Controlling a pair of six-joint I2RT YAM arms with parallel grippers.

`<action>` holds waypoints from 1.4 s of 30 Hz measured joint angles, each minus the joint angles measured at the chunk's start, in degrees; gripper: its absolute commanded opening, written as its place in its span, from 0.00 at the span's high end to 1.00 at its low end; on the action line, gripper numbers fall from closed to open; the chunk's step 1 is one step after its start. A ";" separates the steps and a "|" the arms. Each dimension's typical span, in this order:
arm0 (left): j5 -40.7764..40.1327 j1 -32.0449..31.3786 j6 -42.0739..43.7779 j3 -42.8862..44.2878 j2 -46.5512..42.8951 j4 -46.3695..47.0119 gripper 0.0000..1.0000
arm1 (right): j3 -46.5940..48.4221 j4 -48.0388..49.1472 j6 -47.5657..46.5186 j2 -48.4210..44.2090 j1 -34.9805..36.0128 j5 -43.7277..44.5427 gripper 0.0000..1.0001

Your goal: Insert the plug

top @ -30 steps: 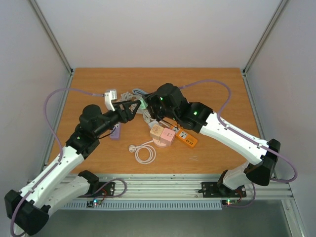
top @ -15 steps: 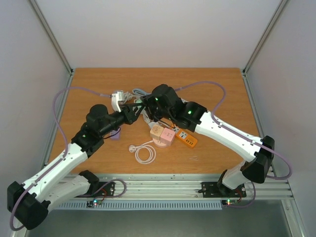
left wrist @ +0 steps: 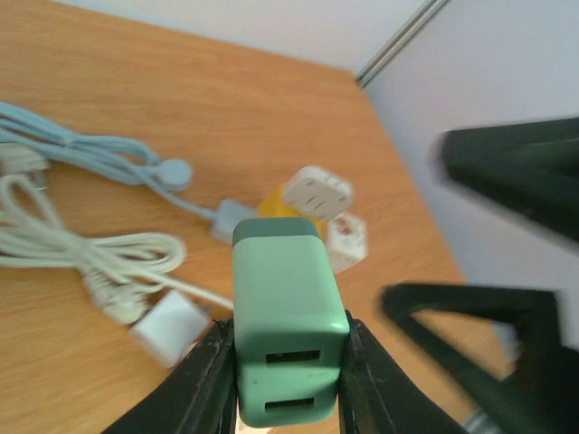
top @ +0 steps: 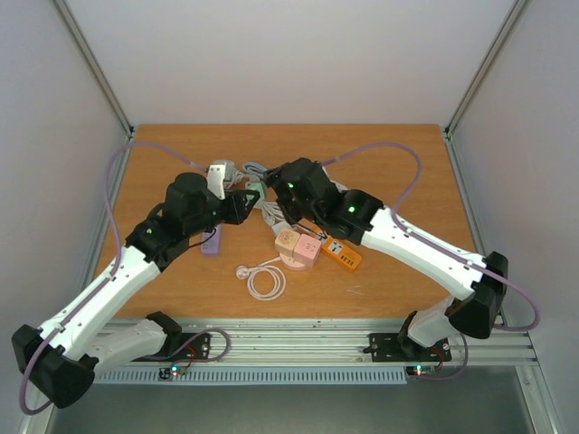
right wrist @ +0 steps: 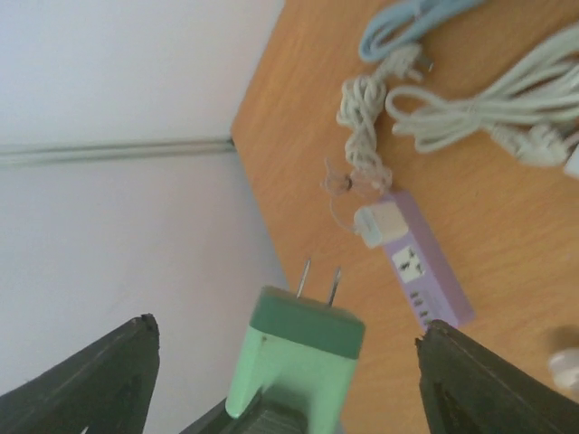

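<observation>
The plug (left wrist: pixel 288 316) is a pale green charger block with a dark green cap. My left gripper (left wrist: pixel 288 384) is shut on its sides, its two USB ports facing the wrist camera. In the right wrist view the plug (right wrist: pixel 303 357) shows two metal prongs pointing away. My right gripper (right wrist: pixel 294 384) is open, its fingers (right wrist: pixel 99 384) spread wide on either side and not touching the plug. From above, the plug (top: pixel 257 193) hangs over the table's middle between the left gripper (top: pixel 248 201) and the right gripper (top: pixel 270 193). A purple power strip (top: pixel 211 240) lies below left.
A pink socket cube (top: pixel 298 246) and an orange power strip (top: pixel 340 251) lie right of centre. A coiled white cable (top: pixel 265 278) sits near the front. Blue and white cable bundles (left wrist: pixel 81 208) and a white adapter (top: pixel 217 176) lie behind. A white charger (right wrist: pixel 380 222) sits in the purple strip (right wrist: pixel 425 271).
My left gripper reached in and closed on the green plug. My right gripper, which held it before, has opened and let go.
</observation>
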 measured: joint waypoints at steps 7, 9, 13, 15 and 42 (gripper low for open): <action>-1.20 4.98 10.38 11.04 7.52 -23.41 1.00 | -9.68 2.67 -15.80 -11.21 -3.67 3.96 0.17; -0.96 7.65 13.05 12.72 9.86 -29.24 1.00 | -10.88 2.71 -21.81 -13.57 -4.98 3.91 0.16; -2.27 12.00 17.90 14.88 13.60 -38.21 1.00 | -14.21 2.64 -33.73 -17.94 -5.97 3.74 0.15; -3.43 13.60 19.74 15.04 14.14 -41.07 1.00 | -16.48 2.16 -37.88 -19.47 -6.14 3.72 0.14; -8.33 17.53 27.06 25.70 40.28 -48.96 0.99 | -28.09 -4.57 -50.97 -24.85 -6.86 8.68 0.12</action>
